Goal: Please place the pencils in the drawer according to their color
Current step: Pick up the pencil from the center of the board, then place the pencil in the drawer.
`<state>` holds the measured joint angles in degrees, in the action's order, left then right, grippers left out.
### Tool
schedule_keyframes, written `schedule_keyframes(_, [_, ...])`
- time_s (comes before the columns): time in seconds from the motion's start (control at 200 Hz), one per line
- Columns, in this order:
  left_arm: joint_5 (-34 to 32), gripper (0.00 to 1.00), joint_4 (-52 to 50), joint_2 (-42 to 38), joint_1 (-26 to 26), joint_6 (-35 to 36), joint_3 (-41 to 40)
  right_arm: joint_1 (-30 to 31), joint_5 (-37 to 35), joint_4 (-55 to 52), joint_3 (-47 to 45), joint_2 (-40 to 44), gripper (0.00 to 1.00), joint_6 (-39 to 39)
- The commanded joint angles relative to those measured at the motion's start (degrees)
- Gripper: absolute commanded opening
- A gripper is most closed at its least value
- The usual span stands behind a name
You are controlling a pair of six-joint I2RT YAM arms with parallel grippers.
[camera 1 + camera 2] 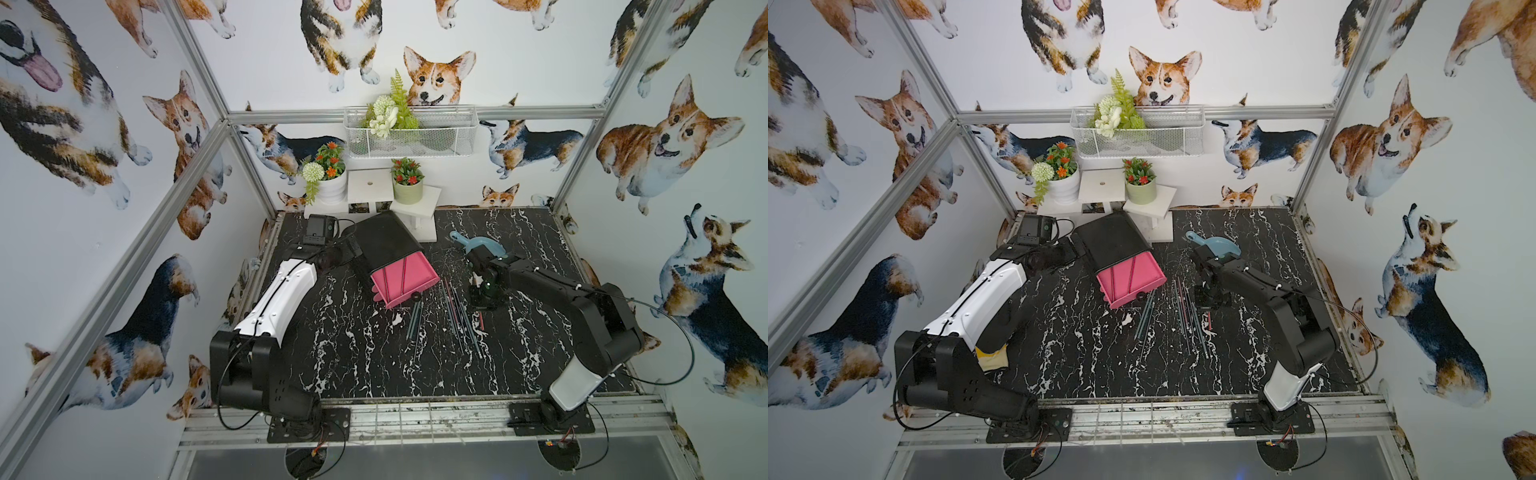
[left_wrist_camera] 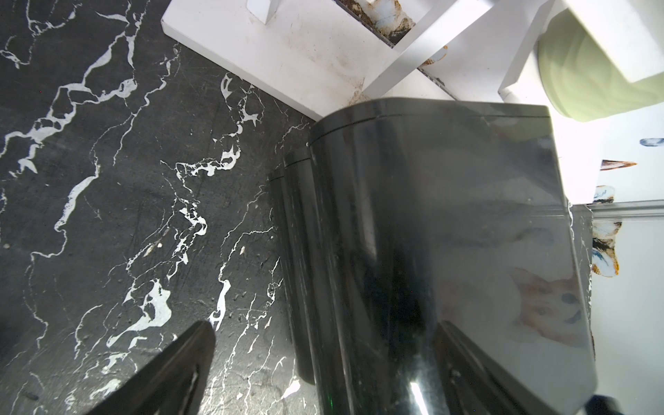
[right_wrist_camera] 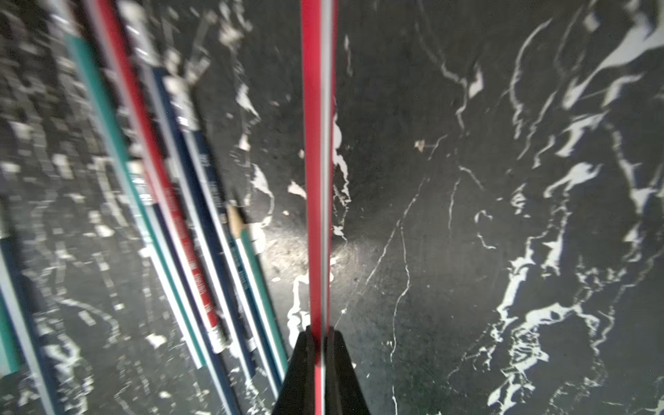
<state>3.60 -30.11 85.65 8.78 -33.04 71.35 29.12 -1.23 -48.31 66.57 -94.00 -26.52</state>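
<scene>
"Though the right wrist view is blurred, I can see my right gripper (image 3: pixel 319 336) pinching a red pencil (image 3: pixel 318 161), which runs straight out from the tips over the black marble table (image 3: pixel 467 251)."

"Where are the rest?"

"Loose pencils (image 3: pixel 201 222), teal, red and dark blue, lie on the table just beside it. In both top views a second cluster of pencils (image 1: pixel 415 320) rests by the front of the pulled-out pink drawer (image 1: pixel 419 272), and two pencils (image 1: pixel 386 282) lie inside that drawer."

"And the chest itself?"

"The black chest (image 1: pixel 384 239) sits toward the back of the table, on my left arm's side, turned at an angle. My left gripper (image 2: pixel 325 323) is spread wide at its black side. One finger (image 2: pixel 172 370) is over bare table, and I cannot tell whether the other touches the chest"
</scene>
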Motion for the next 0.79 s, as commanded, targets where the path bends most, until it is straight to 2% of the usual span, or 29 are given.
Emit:
schedule_keyframes(0.0, [0.20,1.00,0.58,-0.13,-0.06,0.25,0.00,-0.03,1.37,-4.58,2.33,4.25,0.00,-0.14])
schedule_keyframes(0.17, [0.24,1.00,0.71,-0.22,-0.01,0.16,-0.17,0.99,6.94,-8.06,7.42,10.30,0.00,-1.24])
schedule_keyframes(0.285, [0.21,1.00,0.72,-0.22,-0.06,0.22,-0.07,2.10,14.54,-8.81,11.26,11.73,0.00,-1.74])
schedule_keyframes(0.4, [0.27,1.00,0.75,-0.13,0.01,0.13,-0.12,2.88,23.72,-7.66,13.85,10.72,0.00,-2.62])
schedule_keyframes(0.526, [0.19,1.00,0.75,-0.19,-0.06,0.12,-0.19,4.21,30.39,-6.11,16.25,8.65,0.00,-3.99])
schedule_keyframes(0.666, [0.23,1.00,0.48,-0.13,-0.03,0.36,0.06,4.69,42.47,0.24,16.50,5.91,0.00,-9.15])
schedule_keyframes(0.786, [0.32,1.00,0.31,-0.02,-0.06,0.48,0.30,5.84,46.65,2.70,17.09,3.56,0.00,-12.80])
